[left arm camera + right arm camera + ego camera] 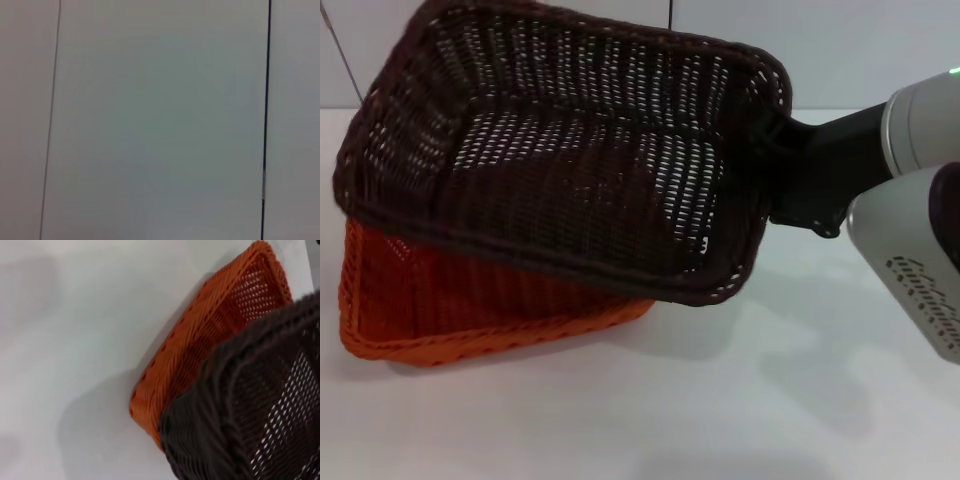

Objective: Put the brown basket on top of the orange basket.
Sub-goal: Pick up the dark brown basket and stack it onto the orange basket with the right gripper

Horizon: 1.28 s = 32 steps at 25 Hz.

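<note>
The brown basket point(570, 160) hangs tilted in the air over the orange basket point(440, 310), covering most of it. My right gripper point(775, 150) is shut on the brown basket's right rim, with the black wrist and grey arm reaching in from the right. The orange basket rests on the white table at the left, with only its front wall and left corner showing. In the right wrist view the brown basket point(260, 405) fills the near corner, with the orange basket point(210, 350) below and beyond it. My left gripper is out of view.
The white table point(720, 400) stretches bare in front of and right of the baskets. A pale tiled wall point(840, 40) stands behind. The left wrist view shows only a pale panelled surface point(160, 120) with thin dark seams.
</note>
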### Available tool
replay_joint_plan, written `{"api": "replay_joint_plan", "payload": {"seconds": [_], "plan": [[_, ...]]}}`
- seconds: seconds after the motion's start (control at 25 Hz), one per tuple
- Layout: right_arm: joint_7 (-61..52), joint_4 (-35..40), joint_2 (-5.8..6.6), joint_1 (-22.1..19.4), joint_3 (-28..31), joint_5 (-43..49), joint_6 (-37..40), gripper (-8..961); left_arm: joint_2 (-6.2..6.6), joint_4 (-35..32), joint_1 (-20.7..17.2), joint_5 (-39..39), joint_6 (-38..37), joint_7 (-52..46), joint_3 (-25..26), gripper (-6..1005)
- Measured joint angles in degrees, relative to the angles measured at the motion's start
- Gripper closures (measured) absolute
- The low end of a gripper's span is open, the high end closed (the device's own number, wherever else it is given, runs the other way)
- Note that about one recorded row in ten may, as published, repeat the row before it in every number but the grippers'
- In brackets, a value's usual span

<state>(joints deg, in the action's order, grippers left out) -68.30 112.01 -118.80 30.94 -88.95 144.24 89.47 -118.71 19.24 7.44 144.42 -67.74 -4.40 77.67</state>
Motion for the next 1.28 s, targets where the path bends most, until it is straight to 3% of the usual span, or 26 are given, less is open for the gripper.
{"api": "replay_joint_plan", "payload": {"seconds": [0.32,0.68,1.28], "plan": [[12.0,-4.7,0.00,-1.0,3.9,-3.5,-2.8,765,-0.09,0.0,0.3,0.0,-0.1,0.0,-0.8,229],[21.0,-15.1,0.04,2.4,5.4,-4.0,-7.8,765,-0.17,0.0,0.3,0.0,-0.7,0.0,-0.9,229],[28.4,-18.2,-0.16,1.1,3.4,-9.7,-10.8,764,-0.29,0.1,0.8,-0.4,-1.0,0.0,-0.5,229]]}}
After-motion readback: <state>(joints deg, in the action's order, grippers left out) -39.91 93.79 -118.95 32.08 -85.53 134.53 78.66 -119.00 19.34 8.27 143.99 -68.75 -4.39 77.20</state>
